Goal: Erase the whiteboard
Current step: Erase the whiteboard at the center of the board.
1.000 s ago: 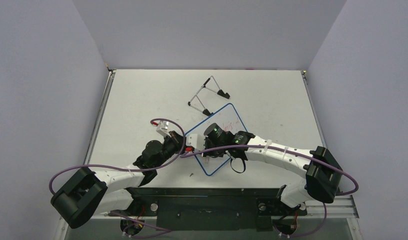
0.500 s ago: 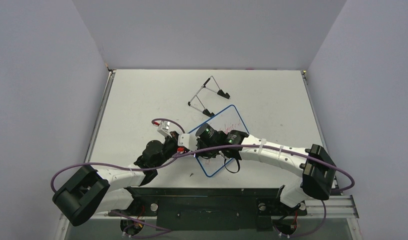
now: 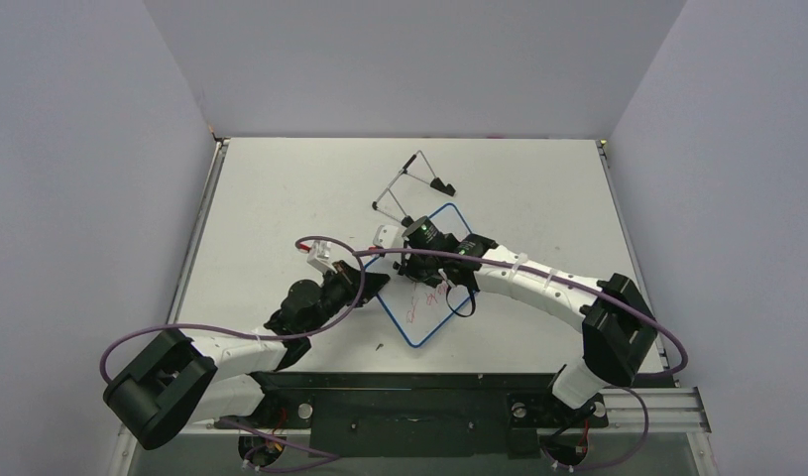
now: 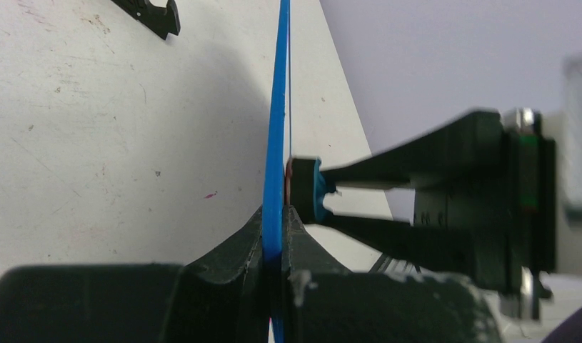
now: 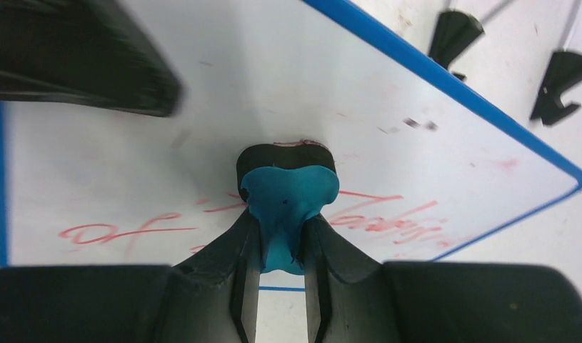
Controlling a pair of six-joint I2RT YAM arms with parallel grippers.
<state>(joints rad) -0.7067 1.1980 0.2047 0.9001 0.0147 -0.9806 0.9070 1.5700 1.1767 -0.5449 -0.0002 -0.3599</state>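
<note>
- A pale grey table (image 3: 281,198) sits between lavender walls, with a wire easel stand (image 3: 409,183) towards its far side.
- The right gripper (image 5: 282,229) is clamped on a small blue eraser (image 5: 288,193). The eraser's dark pad is pressed flat against the board's face, just above a line of red writing (image 5: 373,214).
- The left gripper (image 4: 276,221) is closed on the blue rim and pinches the board's edge between both jaws. From its own wrist camera the board shows edge-on.
- The whiteboard (image 3: 419,322) lies diagonally near the middle of the table, just in front of the easel stand. Its left corner is in the left jaws and the right arm reaches over its far half.
- Red marks show across the near part of the face, so the wiping looks only partly done.
- Handling, as a judgement: the board looks thin, light and stiff, with a slick face, so it would likely skid or pivot under a wiping push. The rim is the sensible hold — a pinch there keeps the writing area free.
- Pressure should be modest, since a hard push far from the clamp could twist the board in the jaws.
</note>
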